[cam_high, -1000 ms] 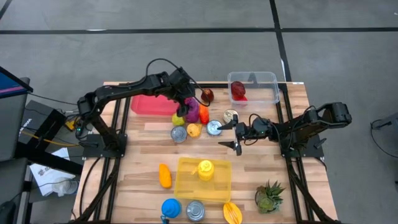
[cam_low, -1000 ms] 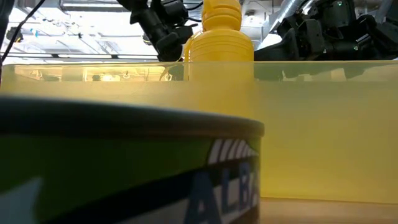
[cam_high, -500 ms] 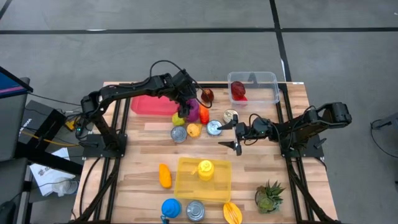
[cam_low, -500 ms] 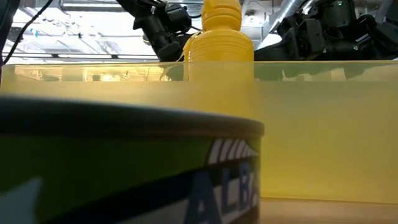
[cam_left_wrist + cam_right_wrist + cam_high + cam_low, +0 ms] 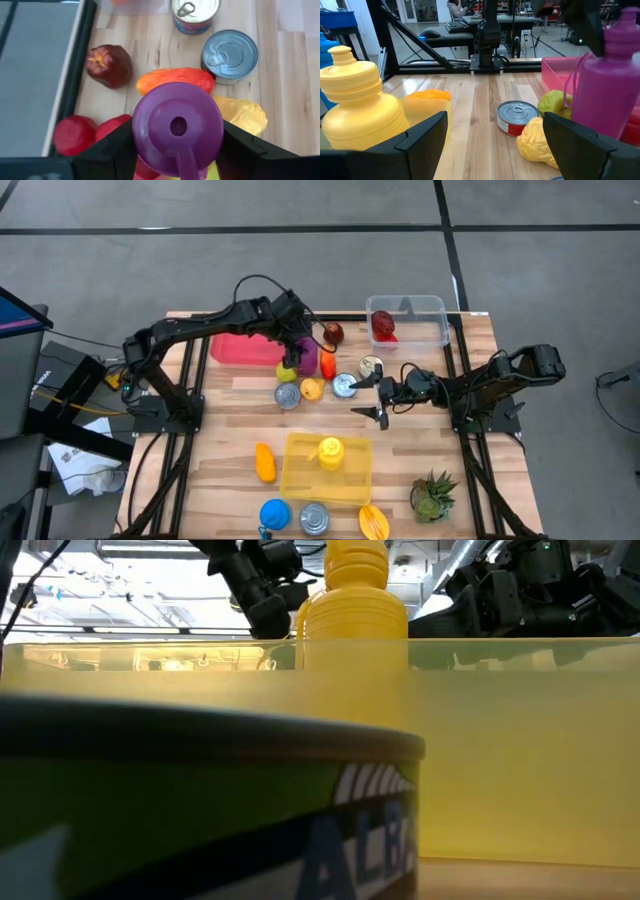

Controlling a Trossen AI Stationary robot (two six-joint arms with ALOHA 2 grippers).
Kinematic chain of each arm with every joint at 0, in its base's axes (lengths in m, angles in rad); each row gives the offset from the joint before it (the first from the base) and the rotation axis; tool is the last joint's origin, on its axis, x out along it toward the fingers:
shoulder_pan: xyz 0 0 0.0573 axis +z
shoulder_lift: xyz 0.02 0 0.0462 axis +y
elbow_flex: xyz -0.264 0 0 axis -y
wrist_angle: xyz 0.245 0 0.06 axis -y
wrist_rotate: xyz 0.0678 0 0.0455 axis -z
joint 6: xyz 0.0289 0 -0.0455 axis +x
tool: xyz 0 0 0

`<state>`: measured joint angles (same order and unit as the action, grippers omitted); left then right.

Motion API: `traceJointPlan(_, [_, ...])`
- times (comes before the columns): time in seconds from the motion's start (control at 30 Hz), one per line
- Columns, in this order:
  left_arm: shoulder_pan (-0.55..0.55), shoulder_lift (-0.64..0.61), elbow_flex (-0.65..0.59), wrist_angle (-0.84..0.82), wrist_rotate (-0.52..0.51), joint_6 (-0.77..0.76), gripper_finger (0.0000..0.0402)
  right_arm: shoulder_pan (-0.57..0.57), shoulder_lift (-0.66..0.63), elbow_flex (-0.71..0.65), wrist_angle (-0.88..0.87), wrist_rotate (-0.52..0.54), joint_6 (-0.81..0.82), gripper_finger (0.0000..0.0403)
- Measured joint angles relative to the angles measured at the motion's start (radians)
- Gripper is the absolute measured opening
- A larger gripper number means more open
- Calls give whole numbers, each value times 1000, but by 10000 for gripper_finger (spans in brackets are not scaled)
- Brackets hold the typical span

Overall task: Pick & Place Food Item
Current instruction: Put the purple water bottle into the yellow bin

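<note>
purple bottle (image 5: 177,127) | glossy, round cap (upright) | pinched by left pincer (image 5: 300,352) | right pincer (image 5: 381,399) spread

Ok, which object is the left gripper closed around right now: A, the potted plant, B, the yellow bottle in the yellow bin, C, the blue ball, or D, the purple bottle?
D: in the left wrist view the left gripper has its dark fingers on either side of the purple bottle, seen from above its cap; the high view puts that gripper at the same bottle.

High overhead; low table-level; wrists close.
</note>
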<state>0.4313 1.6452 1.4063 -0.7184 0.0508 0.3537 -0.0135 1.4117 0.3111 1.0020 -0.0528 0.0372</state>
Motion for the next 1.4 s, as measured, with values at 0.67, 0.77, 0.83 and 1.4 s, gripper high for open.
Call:
traceJointPlan(0.67, [-105,-290,0,-139,55,-133,202,-1,0,0,2,0,0,315])
traceJointPlan(0.77, [-162,-291,0,-141,55,-154,202,-1,0,0,3,0,0,315])
traceJointPlan(0.83, [-200,-290,0,-143,55,-166,202,-1,0,0,3,0,0,315])
traceJointPlan(1.4, [-456,-290,0,-142,2,-294,202,-1,0,0,2,0,0,315])
